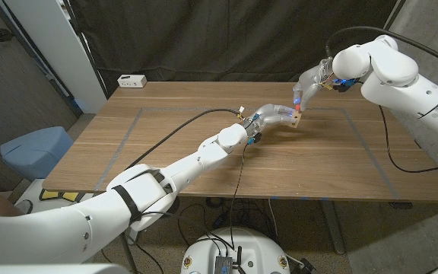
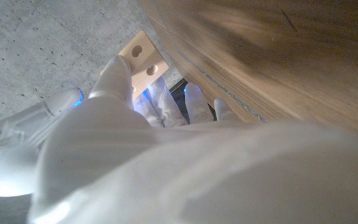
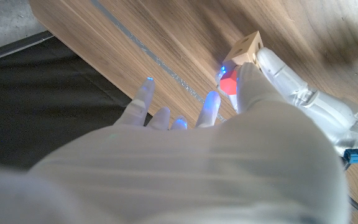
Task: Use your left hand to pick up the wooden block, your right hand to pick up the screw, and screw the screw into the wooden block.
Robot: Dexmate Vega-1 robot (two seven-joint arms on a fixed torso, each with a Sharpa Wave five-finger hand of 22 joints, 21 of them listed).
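Note:
My left hand (image 1: pixel 274 116) reaches out over the middle of the table and grips a small pale wooden block (image 1: pixel 298 118) at its fingertips. In the left wrist view the block (image 2: pixel 143 56) shows two round holes in one face, beyond my left hand (image 2: pixel 135 143). My right hand (image 1: pixel 311 81) comes down from the far right and reaches for a red-headed screw (image 1: pixel 298 107) just above the block. In the right wrist view the screw (image 3: pixel 230 84) sits against the block (image 3: pixel 246 48), between the thumb and a finger of my right hand (image 3: pixel 197 143).
A white power strip (image 1: pixel 130 81) lies at the table's far left corner. Blue tape lines (image 1: pixel 125 138) mark a rectangle on the wooden table (image 1: pixel 341 164). A black cable (image 1: pixel 175 131) crosses the left half of the table. A blue seat (image 1: pixel 33 148) stands off the left edge.

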